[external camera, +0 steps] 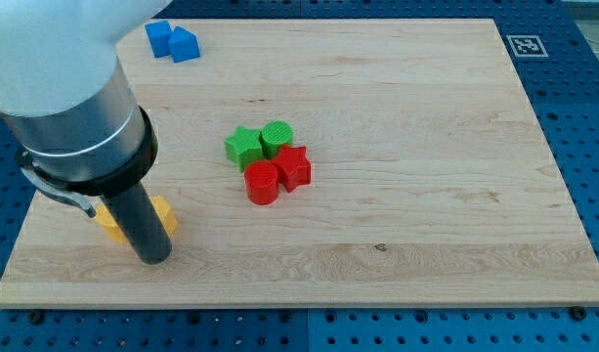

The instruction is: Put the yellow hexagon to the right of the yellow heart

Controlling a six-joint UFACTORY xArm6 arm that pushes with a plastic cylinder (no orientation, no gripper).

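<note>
My tip (152,258) rests on the board near the view's bottom left. Two yellow blocks sit right behind the rod and are partly hidden by it. One yellow block (108,221) shows at the rod's left. The other yellow block (164,214) shows at the rod's right, touching the rod. Their shapes cannot be made out, so I cannot tell which is the hexagon and which the heart.
A green star (242,147), a green cylinder (277,137), a red star (293,166) and a red cylinder (263,183) cluster at the board's middle. Two blue blocks (172,41) lie at the top left. The wooden board (426,196) sits on a blue pegboard.
</note>
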